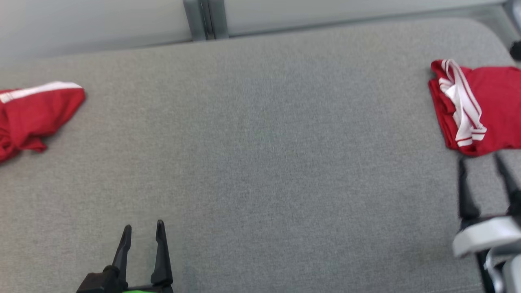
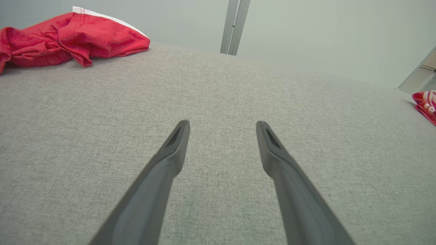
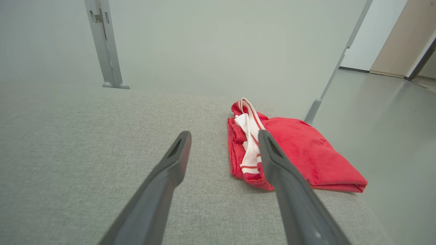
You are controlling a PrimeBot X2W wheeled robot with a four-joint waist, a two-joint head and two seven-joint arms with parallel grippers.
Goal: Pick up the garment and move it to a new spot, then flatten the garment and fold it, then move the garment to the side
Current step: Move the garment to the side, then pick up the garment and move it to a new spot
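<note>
The garment (image 1: 484, 106) is red with white striped trim and lies folded at the right end of the grey padded table (image 1: 260, 142). It also shows in the right wrist view (image 3: 306, 153) and at the right edge of the left wrist view (image 2: 425, 103). My right gripper (image 1: 479, 159) hovers just in front of it, open, with nothing between its fingers (image 3: 224, 136). My left gripper (image 1: 144, 224) is open and empty over bare table near the front left (image 2: 223, 124).
A second red garment (image 1: 36, 110) lies crumpled at the table's left edge (image 2: 75, 37). A grey metal post (image 1: 203, 18) stands behind the table. Beyond the table's rounded right end there is open floor (image 3: 391, 119).
</note>
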